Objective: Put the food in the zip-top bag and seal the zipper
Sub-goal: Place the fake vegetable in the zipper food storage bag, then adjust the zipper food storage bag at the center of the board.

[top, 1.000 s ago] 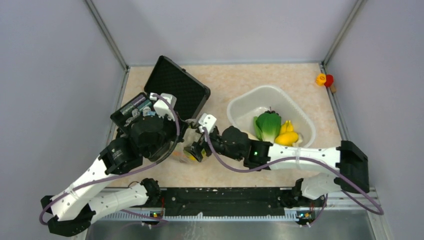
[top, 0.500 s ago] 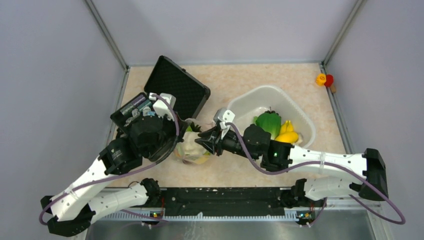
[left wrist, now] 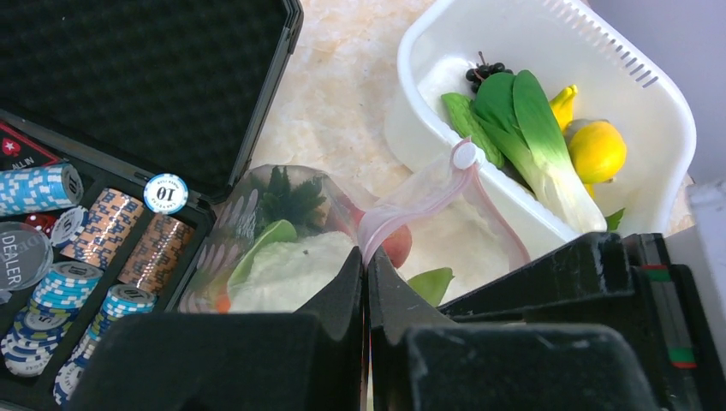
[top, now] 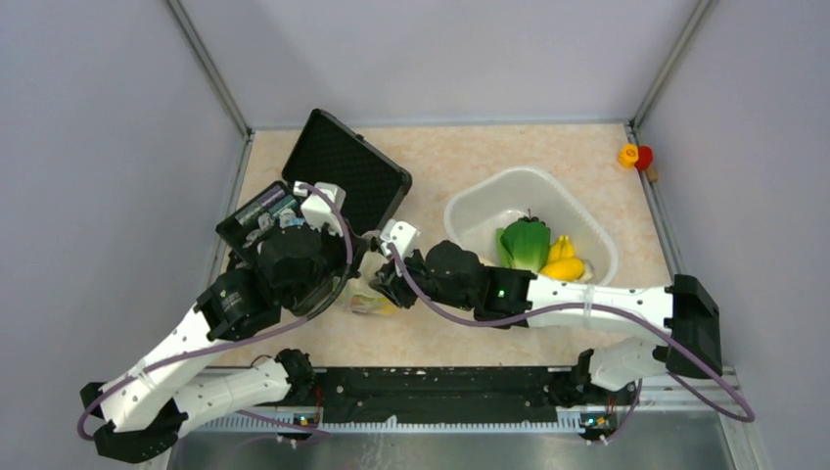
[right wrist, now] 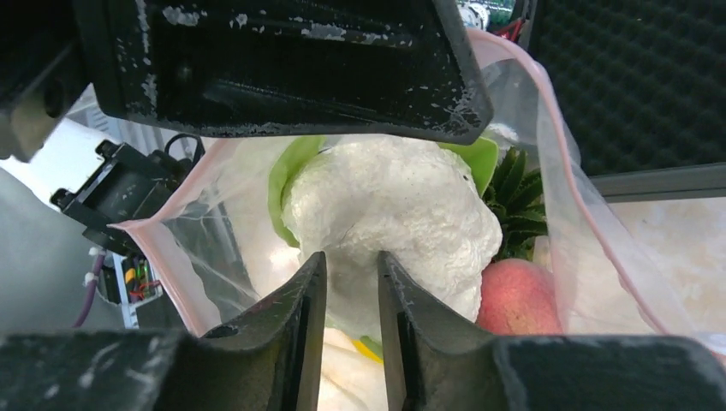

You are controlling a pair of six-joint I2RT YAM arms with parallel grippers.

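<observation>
Between 3 grey walls (top: 440, 59), beige speckled table (top: 470, 162) (metal-edged) bears zip-top bag (top: 370, 300).

- Left arm (top: 181, 345): white links, black joint housings.
- Right arm (top: 607, 299): same build, green indicator light (top: 502, 291).
- Purple cable (top: 460, 331) along each arm.
- Right hand (right wrist: 347, 267): matte black fingers (right wrist: 300, 325).

A black case (top: 343, 171) lies open near the desk's left edge, its lid toward the far left corner. Just beside it, the bag (top: 372, 302) with food inside sits between the two arms, and the right gripper (top: 387, 284) is at its mouth. A white tub (top: 480, 196) right of centre holds a green stalk (top: 526, 245) and a yellow fruit (top: 563, 266). A red-and-yellow toy (top: 636, 156) lies at the far right edge.
</observation>
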